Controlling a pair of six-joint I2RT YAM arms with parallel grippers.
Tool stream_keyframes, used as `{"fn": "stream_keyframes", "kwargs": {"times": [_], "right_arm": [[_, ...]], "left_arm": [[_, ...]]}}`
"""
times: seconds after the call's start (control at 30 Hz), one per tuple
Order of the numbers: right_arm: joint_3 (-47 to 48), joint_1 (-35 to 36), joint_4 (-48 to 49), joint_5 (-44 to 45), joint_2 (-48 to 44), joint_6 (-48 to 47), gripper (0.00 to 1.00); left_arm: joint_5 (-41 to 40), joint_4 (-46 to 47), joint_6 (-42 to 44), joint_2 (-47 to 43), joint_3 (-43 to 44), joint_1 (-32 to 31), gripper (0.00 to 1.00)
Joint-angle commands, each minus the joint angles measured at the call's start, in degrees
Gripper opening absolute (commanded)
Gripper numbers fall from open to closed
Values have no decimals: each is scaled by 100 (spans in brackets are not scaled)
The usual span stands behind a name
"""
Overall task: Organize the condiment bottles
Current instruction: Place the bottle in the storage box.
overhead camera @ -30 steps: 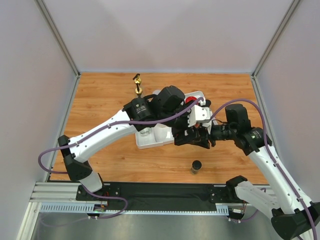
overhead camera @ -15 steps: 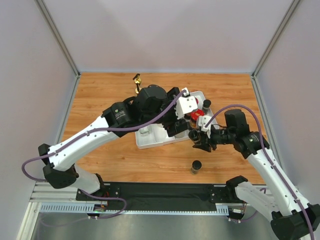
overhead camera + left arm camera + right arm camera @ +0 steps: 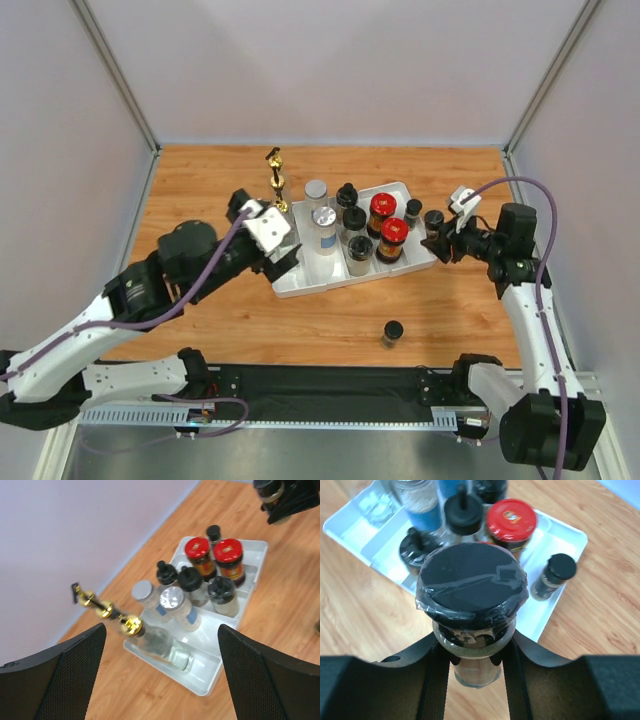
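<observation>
A white divided tray (image 3: 300, 287) holds silver-lidded clear jars (image 3: 324, 217), black-capped jars (image 3: 353, 219), two red-lidded dark jars (image 3: 382, 205) and a tall clear gold-spouted bottle (image 3: 279, 182) at its left end. My right gripper (image 3: 441, 240) is shut on a black-capped spice jar (image 3: 433, 219), held just off the tray's right end; the right wrist view shows the jar (image 3: 472, 587) between the fingers (image 3: 432, 680). My left gripper (image 3: 283, 257) is open and empty at the tray's left end, short of the gold-spouted bottle (image 3: 167, 650). Another black-capped spice jar (image 3: 392, 333) stands alone on the table.
The wooden table (image 3: 200, 190) is walled on three sides. The tray sits near the middle, angled. A small black-capped jar (image 3: 553, 576) stands in the tray's far right corner. The arm bases and a black rail (image 3: 330, 385) run along the near edge.
My left arm has pulled back off the tray to the left, uncovering the bottles. My right gripper has carried its spice jar from the tray's near side to its right end.
</observation>
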Motion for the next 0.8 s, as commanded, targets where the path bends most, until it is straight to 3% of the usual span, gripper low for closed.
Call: {"fn": "stream_keyframes", "kwargs": {"times": [0.0,0.13,0.4,0.77], "right_arm": [[-84,-535,1474,-532,369,866,5],[-347,-871,2984,-630,993,1221,5],[-787,-784,4621,-560,2066,1466,6],[-805,-379,5027,-463,2945,992,8]], "left_arm": [[-1054,377,28,-915,-616,-3,100],[-1809,474,-95,-1911,-1618,15,100],[-2540,395,-438,-3467,-2727,23,100],[-2848,518,-588,-3916,-3193,23,100]]}}
